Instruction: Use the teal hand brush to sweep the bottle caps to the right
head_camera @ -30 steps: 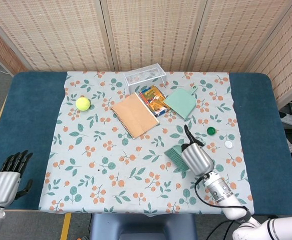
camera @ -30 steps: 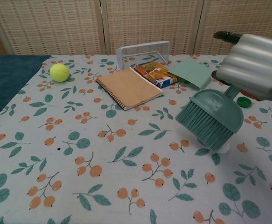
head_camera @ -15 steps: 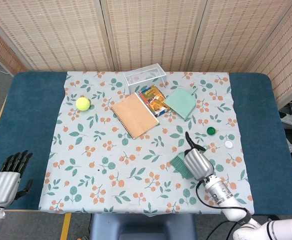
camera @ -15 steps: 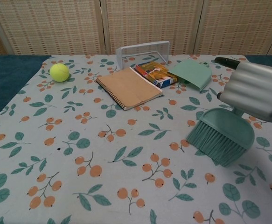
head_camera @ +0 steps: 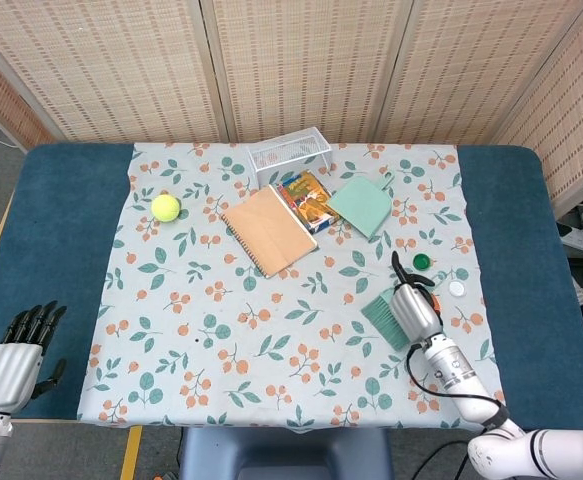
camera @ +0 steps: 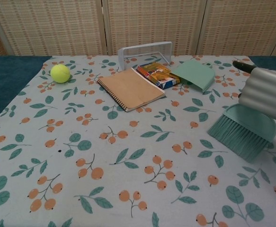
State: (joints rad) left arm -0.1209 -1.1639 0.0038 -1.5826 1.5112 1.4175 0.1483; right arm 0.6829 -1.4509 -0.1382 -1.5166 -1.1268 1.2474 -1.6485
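The right hand (head_camera: 412, 308) is gripping the teal plastic hand brush (camera: 244, 132), bristles down on the desk. A green bottle cap (head_camera: 422, 262) and a white one (head_camera: 457, 288) are lying just beyond it, awaiting a rightward push.

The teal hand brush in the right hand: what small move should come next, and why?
Probably continue the stroke rightward with the bristles low. The right hand holds the teal hand brush just left of the white cap and green cap, and both caps lie on the floral cloth, not at its right edge.
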